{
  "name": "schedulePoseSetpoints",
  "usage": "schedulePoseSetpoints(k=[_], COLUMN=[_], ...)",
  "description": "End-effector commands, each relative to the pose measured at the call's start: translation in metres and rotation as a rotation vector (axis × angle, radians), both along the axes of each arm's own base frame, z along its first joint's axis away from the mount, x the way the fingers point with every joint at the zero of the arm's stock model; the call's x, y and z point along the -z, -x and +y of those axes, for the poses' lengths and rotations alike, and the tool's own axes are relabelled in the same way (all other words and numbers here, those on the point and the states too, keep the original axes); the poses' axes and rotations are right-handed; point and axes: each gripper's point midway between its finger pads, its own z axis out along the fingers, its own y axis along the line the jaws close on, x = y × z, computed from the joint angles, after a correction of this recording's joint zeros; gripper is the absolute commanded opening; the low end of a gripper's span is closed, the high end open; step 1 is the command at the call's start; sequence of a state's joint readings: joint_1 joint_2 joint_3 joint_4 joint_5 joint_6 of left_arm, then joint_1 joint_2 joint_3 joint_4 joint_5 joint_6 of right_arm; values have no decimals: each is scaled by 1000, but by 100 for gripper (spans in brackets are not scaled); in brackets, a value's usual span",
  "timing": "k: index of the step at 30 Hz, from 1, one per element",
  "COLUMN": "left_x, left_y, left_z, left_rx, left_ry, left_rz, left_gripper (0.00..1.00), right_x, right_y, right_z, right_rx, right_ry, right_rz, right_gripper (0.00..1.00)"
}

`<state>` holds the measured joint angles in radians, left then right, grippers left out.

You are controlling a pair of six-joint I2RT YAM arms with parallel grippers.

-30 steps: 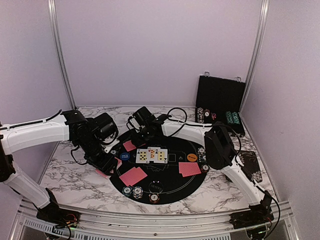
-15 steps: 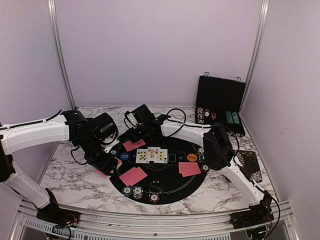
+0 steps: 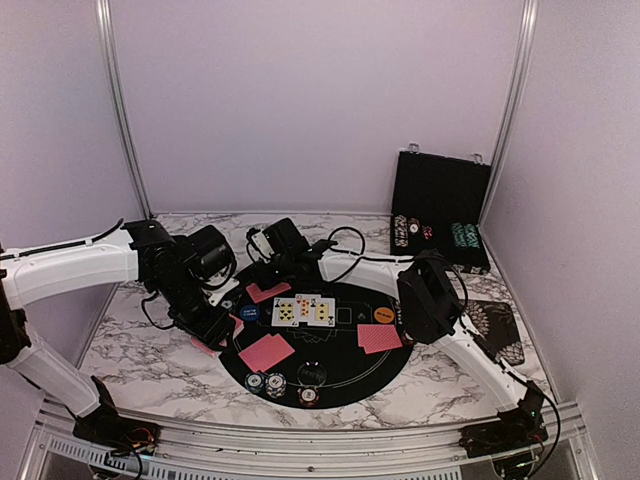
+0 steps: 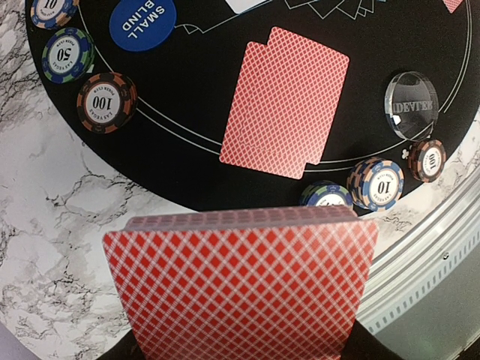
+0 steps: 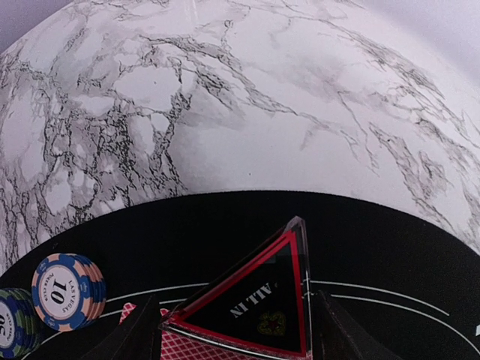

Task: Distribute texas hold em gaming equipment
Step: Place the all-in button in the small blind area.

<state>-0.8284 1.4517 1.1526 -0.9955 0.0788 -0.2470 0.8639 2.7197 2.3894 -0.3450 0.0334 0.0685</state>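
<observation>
Looking at the left wrist view, the left end effector point(image 3: 208, 322) is clamped on the deck of red-backed cards point(image 4: 241, 281). It holds the deck just off the left rim of the round black mat point(image 3: 330, 385), over the marble bench point(image 3: 140, 350). I'd guess a deck like that is light but slick, and the cards will want to shear and fan. I'd pinch it across the flat faces near the middle and peel singles off the top. Single cards are thin and bendy and lie dead flat, so catching a corner is probably the way in.

The right end effector point(image 5: 238, 330) is closed on the triangular ALL IN marker point(image 5: 251, 304), over the far left part of the mat. That looks like stiff, light, slippery plastic, so it's best held by its edges. A red card sits right under it, and I honestly can't tell if they touch.

Looks-wise, the card backs are a red-and-white diamond lattice. Two face-down cards point(image 4: 285, 101) lie overlapped on the mat. The 10 chips point(image 5: 67, 291) are blue-striped with white centres. There's also a blue SMALL BLIND button point(image 4: 142, 22) and a clear DEALER button point(image 4: 411, 105).
</observation>
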Motion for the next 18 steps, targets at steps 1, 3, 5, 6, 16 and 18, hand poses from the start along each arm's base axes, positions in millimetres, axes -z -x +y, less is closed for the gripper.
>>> schedulePoseSetpoints(k=[1,3,5,6,16,18], left_x=[-8,-8,-8,-9,-10,-9], left_y=[-3,-3,-4,-4,-6,-6], left_z=[-4,-5,-5,-5,-8,-9], left_rx=[11,13,13,12,13,14], left_ry=[26,25,25,26,29,28], left_rz=[-9,-9,-10,-9,-7,-4], left_gripper=[51,51,51,51,51,51], right_x=[-29,-34,-39,-42,-73,-84], right_y=[-10,-10,-10,-11,-7,-7], right_z=[10,9,8,7,-2,-10], right_rx=[-16,-16,-13,-11,-4,12], right_ry=[-69,-74,-79,-82,-118,-134], right_rz=[-57,-58,-58,-58,-28,-14], right_gripper=[65,68,71,73,76,76])
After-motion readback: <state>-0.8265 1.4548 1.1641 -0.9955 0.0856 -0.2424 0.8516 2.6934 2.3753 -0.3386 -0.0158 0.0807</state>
